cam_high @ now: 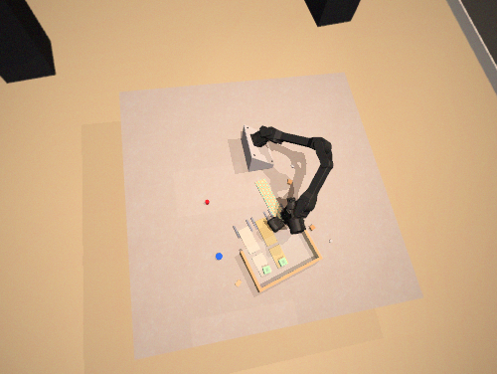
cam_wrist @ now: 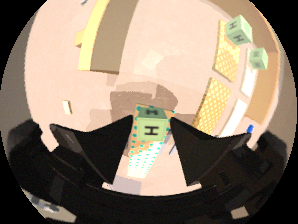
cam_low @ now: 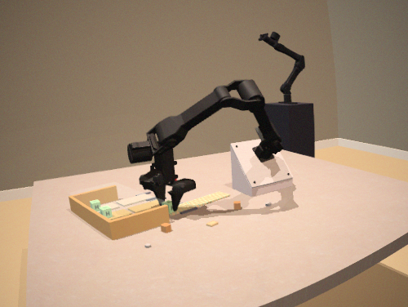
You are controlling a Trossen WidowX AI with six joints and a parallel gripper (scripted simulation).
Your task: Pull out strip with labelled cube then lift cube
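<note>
At the wrist view's centre, the labelled cube (cam_low: pixel 168 206) (cam_wrist: pixel 151 129) sits on the dotted strip (cam_high: pixel 266 195) (cam_low: pixel 209 198) (cam_wrist: pixel 143 162), which lies pulled out. Around it the hand (cam_high: pixel 285 220) (cam_low: pixel 169 206) (cam_wrist: pixel 152 119) stands part-open, grasping nothing. Two gapped strips remain in the tray (cam_high: pixel 320 258) (cam_low: pixel 139 224) (cam_wrist: pixel 93 36), lower centre from above; gripping and lifting are left.

A robotics lab or test room, judging by its equipment. A black jointed arm (cam_high: pixel 324 151) (cam_low: pixel 200 109) is mounted on a pale sloped block (cam_high: pixel 259 161) (cam_low: pixel 241 173) on a broad, pinkish counter (cam_high: pixel 169 149) (cam_low: pixel 265 245). Beyond it, at far right in the exterior view, a second black arm (cam_low: pixel 301 62) stands on a dark pedestal (cam_low: pixel 299 131). Small test pieces, including cubes lettered H (cam_high: pixel 282 262) (cam_low: pixel 106 211) (cam_wrist: pixel 238 30), share the counter with a shallow wooden tray (cam_high: pixel 290 274) (cam_low: pixel 139 224) (cam_wrist: pixel 267 75). Plain brown and grey walls surround a tan floor.
</note>
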